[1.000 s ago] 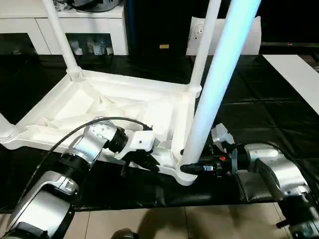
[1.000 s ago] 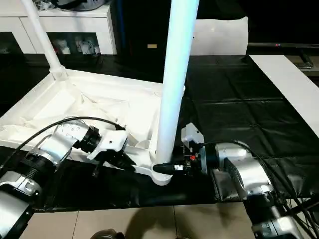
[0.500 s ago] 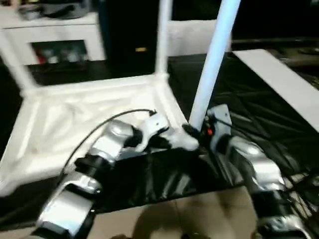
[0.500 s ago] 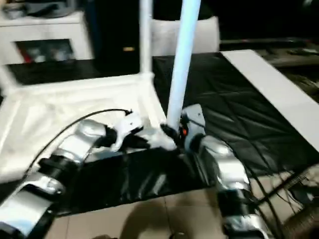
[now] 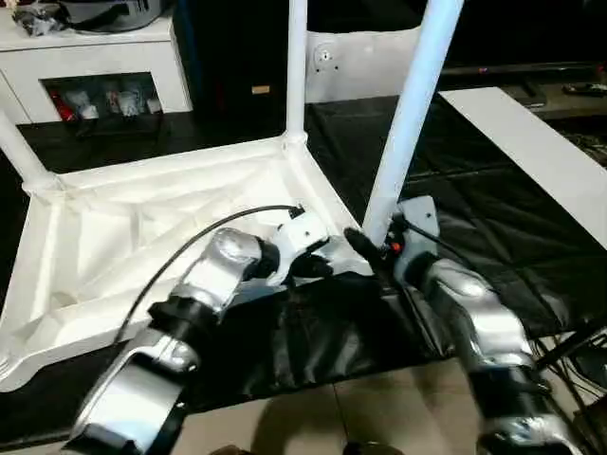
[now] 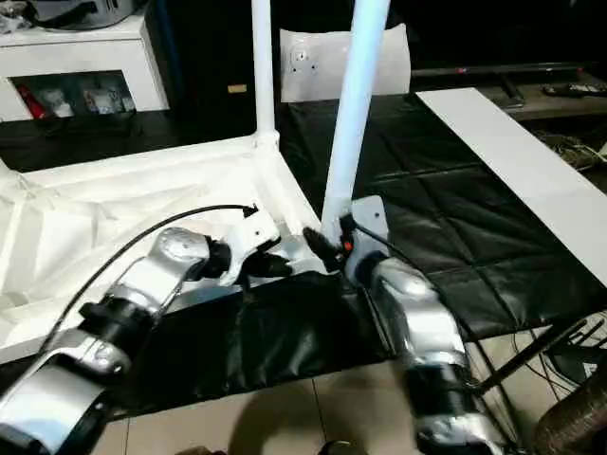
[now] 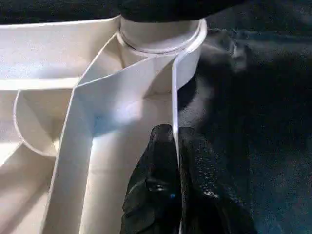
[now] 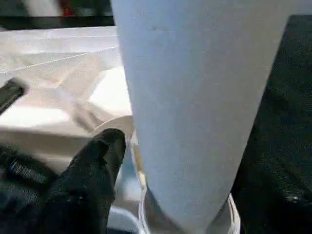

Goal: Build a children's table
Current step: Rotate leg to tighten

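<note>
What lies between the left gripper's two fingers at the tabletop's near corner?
The tabletop's thin side wall. In the left wrist view the left gripper pinches it, one finger on each face, just short of the corner socket.

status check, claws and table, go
Left claw shut on the tabletop rim. Right claw at the near leg base, grip unclear. Three legs seen upright; nothing in the way.

No text, label, brand, number or sign can be read in any view — the small yellowish tag (image 5: 260, 90) on the dark panel at the back and the round mark on the white flat bag (image 5: 325, 56) are too small to make out — nothing legible stands on them
</note>
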### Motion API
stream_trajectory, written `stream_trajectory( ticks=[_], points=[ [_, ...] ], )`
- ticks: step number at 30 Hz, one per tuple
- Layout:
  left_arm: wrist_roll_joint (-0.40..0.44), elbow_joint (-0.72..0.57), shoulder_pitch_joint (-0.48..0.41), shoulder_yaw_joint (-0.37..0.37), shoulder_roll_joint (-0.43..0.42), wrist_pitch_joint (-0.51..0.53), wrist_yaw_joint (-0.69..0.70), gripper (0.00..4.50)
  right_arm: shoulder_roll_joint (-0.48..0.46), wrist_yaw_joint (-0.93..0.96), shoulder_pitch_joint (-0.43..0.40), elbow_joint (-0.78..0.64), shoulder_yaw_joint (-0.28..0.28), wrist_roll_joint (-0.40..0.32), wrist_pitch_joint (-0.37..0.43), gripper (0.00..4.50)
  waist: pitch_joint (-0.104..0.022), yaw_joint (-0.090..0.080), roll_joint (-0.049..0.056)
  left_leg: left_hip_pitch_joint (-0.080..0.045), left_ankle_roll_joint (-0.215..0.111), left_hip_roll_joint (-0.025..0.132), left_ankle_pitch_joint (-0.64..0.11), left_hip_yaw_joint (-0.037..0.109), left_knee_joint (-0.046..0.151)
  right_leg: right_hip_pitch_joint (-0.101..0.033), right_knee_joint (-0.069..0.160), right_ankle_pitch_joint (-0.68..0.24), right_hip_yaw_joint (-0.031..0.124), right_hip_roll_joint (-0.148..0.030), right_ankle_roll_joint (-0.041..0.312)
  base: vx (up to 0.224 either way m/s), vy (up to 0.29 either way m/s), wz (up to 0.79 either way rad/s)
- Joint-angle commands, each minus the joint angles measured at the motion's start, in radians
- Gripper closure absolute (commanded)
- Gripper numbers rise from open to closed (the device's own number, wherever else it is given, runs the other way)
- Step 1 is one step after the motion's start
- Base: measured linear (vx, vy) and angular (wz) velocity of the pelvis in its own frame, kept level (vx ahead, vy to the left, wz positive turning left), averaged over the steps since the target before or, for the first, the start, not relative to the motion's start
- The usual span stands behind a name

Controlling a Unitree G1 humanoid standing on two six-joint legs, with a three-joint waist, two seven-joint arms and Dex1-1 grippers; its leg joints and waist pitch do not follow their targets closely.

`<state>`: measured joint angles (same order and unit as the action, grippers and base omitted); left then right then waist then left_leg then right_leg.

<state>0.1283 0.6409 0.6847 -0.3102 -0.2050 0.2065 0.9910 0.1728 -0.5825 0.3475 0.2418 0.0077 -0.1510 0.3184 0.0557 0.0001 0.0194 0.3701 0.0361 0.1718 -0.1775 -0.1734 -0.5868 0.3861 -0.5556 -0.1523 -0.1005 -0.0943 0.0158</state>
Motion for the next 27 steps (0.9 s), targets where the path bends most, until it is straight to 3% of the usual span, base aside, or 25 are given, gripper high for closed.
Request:
stream_trajectory(
  ticks=[1, 5, 7, 9, 11, 16, 17, 19, 24, 27],
  points=[
    [-0.014, -0.036, -0.005, -0.012, -0.020, -0.084, 0.054, 4.50, 0.029, -0.121, -0.011, -0.033, 0.041, -0.035, -0.043, 0.87, -0.070, 0.009, 0.001, -0.006, -0.043, 0.057, -0.320, 0.023, 0.078, -0.045, 0.059, -0.272, 0.053, -0.070, 0.203, 0.000, 0.000, 0.00],
    [-0.023, -0.028, -0.021, -0.048, -0.086, -0.181, 0.193, 4.50, 0.128, -0.300, -0.033, -0.061, 0.036, -0.091, -0.035, 0.48, -0.078, 0.024, -0.008, 0.004, -0.098, 0.054, -0.179, 0.016, 0.062, -0.051, 0.037, -0.152, 0.056, -0.068, 0.238, 0.000, 0.000, 0.00],
    [-0.022, -0.016, -0.018, -0.057, -0.100, -0.214, 0.223, 4.50, 0.160, -0.366, -0.044, -0.076, 0.048, -0.106, -0.031, 0.31, -0.075, 0.033, -0.006, 0.001, -0.115, 0.057, -0.164, 0.012, 0.059, -0.044, 0.033, -0.134, 0.058, -0.067, 0.248, 0.000, 0.000, 0.00],
    [-0.026, -0.004, -0.013, -0.061, -0.108, -0.238, 0.250, 4.50, 0.186, -0.414, -0.050, -0.081, 0.058, -0.112, -0.039, 0.31, -0.074, 0.042, -0.009, -0.002, -0.108, 0.058, -0.177, 0.011, 0.061, -0.043, 0.036, -0.177, 0.054, -0.066, 0.246, 0.000, 0.000, 0.00],
    [-0.034, 0.030, 0.002, -0.071, -0.133, -0.296, 0.320, 4.50, 0.253, -0.537, -0.059, -0.081, 0.086, -0.120, -0.088, 0.31, -0.069, 0.059, -0.004, -0.009, -0.084, 0.065, -0.215, 0.010, 0.065, -0.040, 0.042, -0.253, 0.054, -0.064, 0.226, 0.000, 0.000, 0.00],
    [-0.031, 0.047, 0.016, -0.105, -0.170, -0.355, 0.429, 4.50, 0.310, -0.676, -0.046, -0.050, 0.115, -0.138, -0.119, 0.31, -0.066, 0.066, -0.006, -0.013, -0.049, 0.066, -0.283, 0.013, 0.071, -0.036, 0.046, -0.317, 0.055, -0.066, 0.214, 0.000, 0.000, 0.00],
    [-0.030, 0.049, 0.019, -0.113, -0.177, -0.366, 0.448, 4.50, 0.317, -0.697, -0.042, -0.046, 0.121, -0.142, -0.118, 0.57, -0.066, 0.068, -0.006, -0.012, -0.048, 0.067, -0.288, 0.013, 0.071, -0.037, 0.047, -0.329, 0.056, -0.067, 0.210, 0.000, 0.000, 0.00],
    [-0.029, 0.052, 0.022, -0.120, -0.181, -0.379, 0.470, 4.50, 0.324, -0.727, -0.033, -0.039, 0.128, -0.148, -0.109, 0.69, -0.065, 0.069, -0.007, -0.012, -0.044, 0.067, -0.296, 0.012, 0.072, -0.036, 0.049, -0.351, 0.057, -0.068, 0.206, 0.000, 0.000, 0.00],
    [-0.032, 0.066, 0.032, -0.143, -0.183, -0.435, 0.546, 4.50, 0.330, -0.783, -0.003, 0.003, 0.159, -0.141, -0.134, 1.04, -0.068, 0.082, -0.008, -0.014, -0.042, 0.067, -0.266, 0.011, 0.070, -0.034, 0.047, -0.345, 0.057, -0.070, 0.205, 0.000, 0.000, 0.00],
    [-0.036, 0.048, 0.029, -0.158, -0.186, -0.442, 0.574, 4.50, 0.325, -0.799, 0.008, 0.019, 0.170, -0.138, -0.140, 1.18, -0.071, 0.093, -0.007, -0.017, -0.041, 0.070, -0.248, 0.009, 0.069, -0.033, 0.040, -0.292, 0.059, -0.069, 0.223, 0.000, 0.000, 0.00]
  ],
)
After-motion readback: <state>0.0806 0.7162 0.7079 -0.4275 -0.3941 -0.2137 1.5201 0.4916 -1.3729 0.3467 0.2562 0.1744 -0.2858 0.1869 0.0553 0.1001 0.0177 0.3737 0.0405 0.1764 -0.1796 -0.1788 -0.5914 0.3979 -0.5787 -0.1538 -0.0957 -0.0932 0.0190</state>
